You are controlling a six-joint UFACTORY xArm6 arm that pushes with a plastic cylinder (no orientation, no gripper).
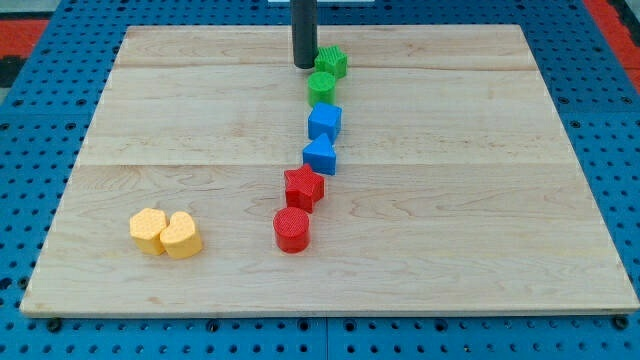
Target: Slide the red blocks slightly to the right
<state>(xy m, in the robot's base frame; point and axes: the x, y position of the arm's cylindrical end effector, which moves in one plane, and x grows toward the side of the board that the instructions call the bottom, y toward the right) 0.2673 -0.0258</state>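
A red star block [304,187] and a red cylinder [292,229] lie just below the board's middle, the cylinder below and slightly left of the star. My tip [304,65] rests near the view's top, just left of the green star block [332,61], far above both red blocks.
A line of blocks runs down from my tip: the green star block, a green cylinder [322,86], a blue cube-like block [324,122], a blue triangular block [320,155]. Two yellow blocks [149,229] [181,235] sit together at the lower left. The wooden board [480,200] lies on a blue pegboard.
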